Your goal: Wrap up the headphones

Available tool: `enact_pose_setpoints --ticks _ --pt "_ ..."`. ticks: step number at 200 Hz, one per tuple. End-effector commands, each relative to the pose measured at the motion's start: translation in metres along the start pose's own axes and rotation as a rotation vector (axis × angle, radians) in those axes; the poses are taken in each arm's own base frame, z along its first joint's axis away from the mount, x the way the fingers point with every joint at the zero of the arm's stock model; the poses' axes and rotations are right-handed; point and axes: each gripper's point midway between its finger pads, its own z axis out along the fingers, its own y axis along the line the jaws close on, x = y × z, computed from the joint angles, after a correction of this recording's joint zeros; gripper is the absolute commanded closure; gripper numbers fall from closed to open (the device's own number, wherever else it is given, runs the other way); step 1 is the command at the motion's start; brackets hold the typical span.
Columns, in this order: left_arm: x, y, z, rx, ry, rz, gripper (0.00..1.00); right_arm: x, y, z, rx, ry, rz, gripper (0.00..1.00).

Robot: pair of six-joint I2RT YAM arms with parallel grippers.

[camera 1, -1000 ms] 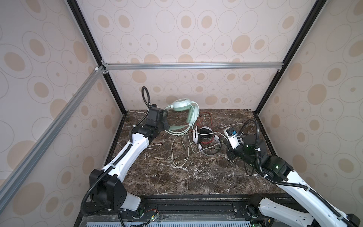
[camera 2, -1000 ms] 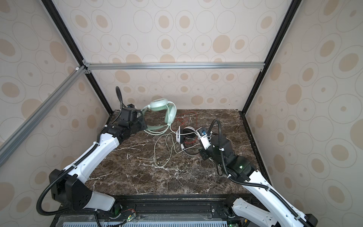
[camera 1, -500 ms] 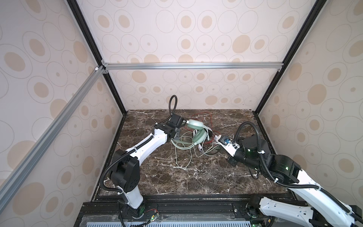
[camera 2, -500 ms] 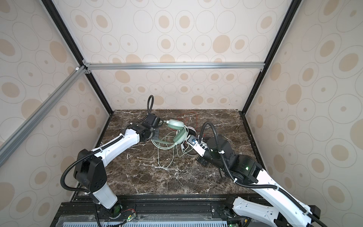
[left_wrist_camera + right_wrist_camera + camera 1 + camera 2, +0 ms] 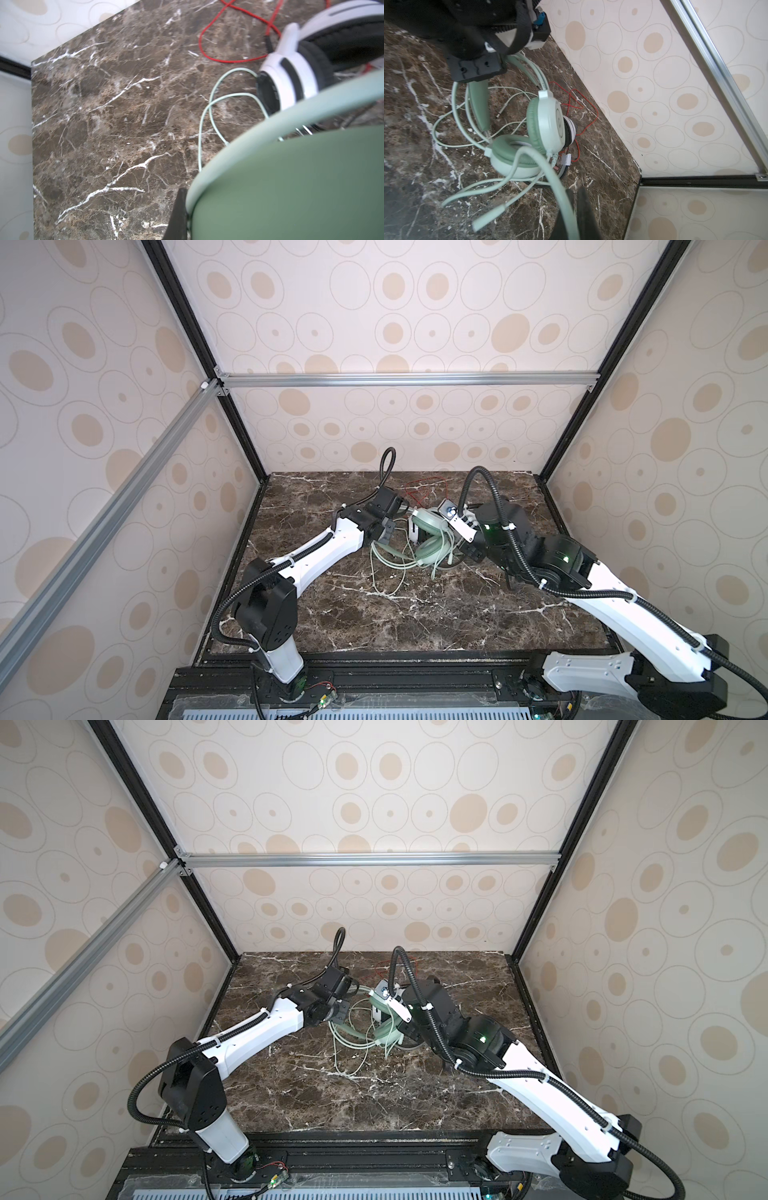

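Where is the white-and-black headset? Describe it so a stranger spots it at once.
On the dark marble table, toward the back middle, two headsets lie tangled together. The white-and-black headset sits partly hidden by the mint-green headset. It alone has black ear pads, with a thin red cable looped beside it.

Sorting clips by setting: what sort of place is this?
Probably a robot lab cell: patterned panels on an aluminium frame enclose a marble-look tabletop, with left arm and right arm.
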Motion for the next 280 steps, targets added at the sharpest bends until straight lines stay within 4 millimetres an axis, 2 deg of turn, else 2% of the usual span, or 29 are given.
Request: enact_pose_setpoints --ticks 1,31,58,132,186,226,256,280 --pt "-0.037 -0.008 -0.041 0.093 -0.145 -0.002 1.00 0.004 -0.028 0.001 0.090 0.037 0.005 1.00" --pt "-0.037 -0.027 -0.054 0.196 -0.176 0.025 1.00 0.010 -0.039 0.018 0.058 0.032 0.093 1.00" --pt "-0.037 -0.043 -0.064 0.254 -0.193 0.041 1.00 0.005 -0.049 0.033 -0.013 -0.021 0.210 1.00" --pt "-0.033 -0.060 -0.069 0.310 -0.185 0.058 1.00 -0.049 -0.072 0.062 -0.126 -0.142 0.350 1.00" --pt "-0.029 -0.070 -0.071 0.360 -0.179 0.078 1.00 -0.058 -0.096 0.101 -0.136 -0.154 0.500 1.00" --pt "-0.027 -0.079 -0.072 0.412 -0.171 0.089 1.00 -0.045 -0.103 0.139 -0.190 -0.101 0.613 0.99" --pt "-0.027 -0.086 -0.077 0.460 -0.174 0.096 1.00 -0.021 -0.089 0.168 -0.233 0.001 0.633 0.96" --pt "-0.029 -0.089 -0.084 0.498 -0.187 0.092 1.00 -0.001 -0.078 0.184 -0.285 0.041 0.697 0.94"
